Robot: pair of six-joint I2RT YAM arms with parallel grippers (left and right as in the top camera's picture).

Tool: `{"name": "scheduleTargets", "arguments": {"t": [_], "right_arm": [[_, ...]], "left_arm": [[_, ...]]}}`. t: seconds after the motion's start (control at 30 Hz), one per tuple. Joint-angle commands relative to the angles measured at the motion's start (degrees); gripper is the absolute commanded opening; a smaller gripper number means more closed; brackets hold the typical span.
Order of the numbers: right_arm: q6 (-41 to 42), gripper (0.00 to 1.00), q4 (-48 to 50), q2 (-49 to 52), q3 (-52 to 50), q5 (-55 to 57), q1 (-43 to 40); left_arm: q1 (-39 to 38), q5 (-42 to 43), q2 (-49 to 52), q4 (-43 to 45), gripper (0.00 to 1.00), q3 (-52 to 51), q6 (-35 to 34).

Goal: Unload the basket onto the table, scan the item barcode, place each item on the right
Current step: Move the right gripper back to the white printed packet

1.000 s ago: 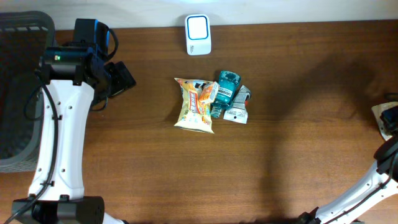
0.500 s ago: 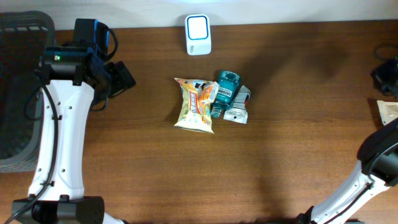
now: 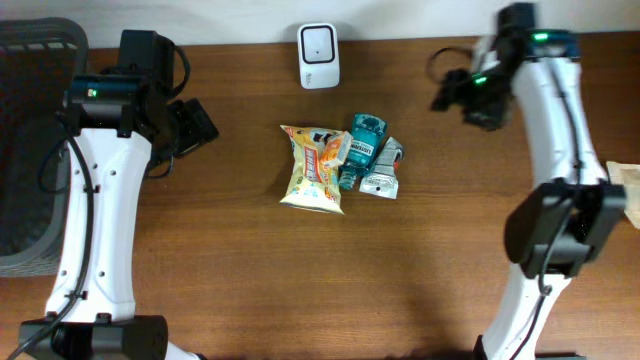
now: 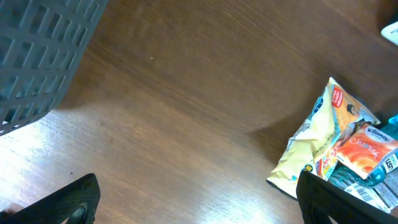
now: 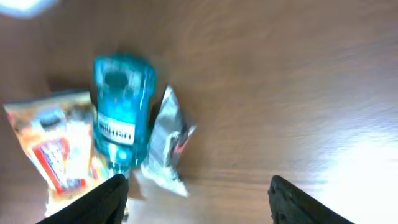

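The left gripper (image 3: 195,128) sits in the upper left of the overhead frame, jaws spread wide and empty. In its wrist view only bare wood shows between the two dark fingers. The right gripper (image 3: 450,95), in the upper right, is also parted wide. It holds nothing and is clear of the items.

The items lie in a tight cluster at the middle of the overhead frame. There is a crinkled yellow-and-orange foil bag (image 3: 315,168). A teal plastic bottle (image 3: 362,145) with a blocky shape lies flat against the bag's right edge. A small creased silver packet (image 3: 382,172) touches the bottle's lower right.

A white scanner (image 3: 318,56), a rounded rectangle, stands at the top centre, apart from the cluster. A dark grey basket (image 3: 30,150) with a moulded grid wall fills the left edge. The tabletop (image 3: 250,280) is brown wood grain with a soft sheen.
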Motion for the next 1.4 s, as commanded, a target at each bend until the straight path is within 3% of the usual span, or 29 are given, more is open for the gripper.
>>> {"name": "scheduleTargets", "arguments": {"t": [0.0,0.13,0.33,0.73,0.93,1.07,1.37], "right_arm": [[-0.39,0.71,1.25,-0.52,-5.60,4.50,6.25],[0.07,0.62,6.99,-0.50,-11.93,4.72,12.15],[8.68,0.61,13.66,-0.50,-19.89,13.35,17.05],[8.72,0.61,15.50,-0.48,-22.91,18.10,17.51],[8.92,0.61,23.80,-0.48,-30.08,17.16,17.55],[8.92,0.61,22.82,-0.52,-30.82,21.49,17.31],[5.88,0.63,8.07,-0.57,-20.68,28.50,13.68]], "left_arm": [[-0.02,0.00,-0.28,-0.09,0.99,0.09,-0.59],[-0.02,0.00,-0.28,-0.09,0.99,0.09,-0.59],[-0.02,0.00,-0.28,-0.09,0.99,0.09,-0.59],[-0.02,0.00,-0.28,-0.09,0.99,0.09,-0.59],[-0.02,0.00,-0.28,-0.09,0.99,0.09,-0.59],[-0.02,0.00,-0.28,-0.07,0.99,0.09,-0.59],[-0.02,0.00,-0.28,-0.07,0.99,0.09,-0.59]]}}
